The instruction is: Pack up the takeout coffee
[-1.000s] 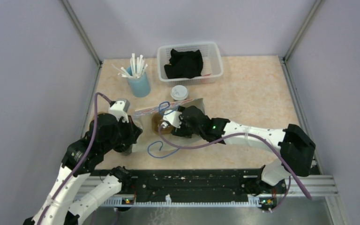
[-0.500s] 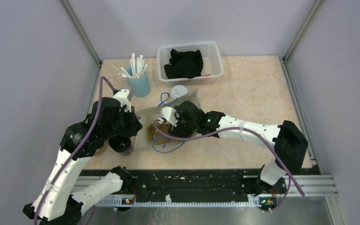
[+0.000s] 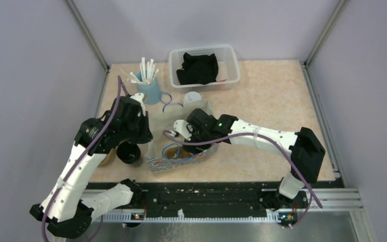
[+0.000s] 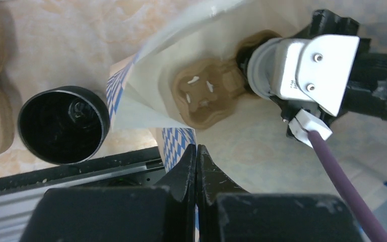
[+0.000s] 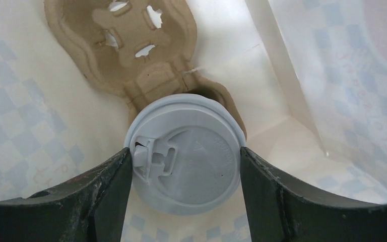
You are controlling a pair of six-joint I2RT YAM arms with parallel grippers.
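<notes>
**Seating a coffee cup [image 5: 186,154] in the pulp carrier [image 5: 131,50] inside the paper bag [image 5: 332,75]**

From the top external view, the blue-checked bag is seen open near the front of the table [image 3: 272,101], between the two arms. Its left rim is met by the left gripper [image 3: 148,143], and the right gripper [image 3: 180,143] is sunk into its mouth. A black-and-grey cup [image 3: 130,153] stands just beside the bag. A second lidded cup [image 3: 192,97] waits near the white basket [image 3: 232,75].

In the left wrist view, the left gripper's jaws are pressed together on the bag's checked edge, by which the mouth is held open. The carrier lies on the bag's floor, one pocket empty.

In the right wrist view, the cup's pale grey lid is clamped between the right gripper's fingers [image 5: 106,196], over the carrier's nearer pocket. Whether it is fully seated cannot be told.

The first cup's placement is judged to be in hand. Next, a release and a straight withdrawal are called for, without the cup being tipped, and then the second cup must be fetched.
</notes>
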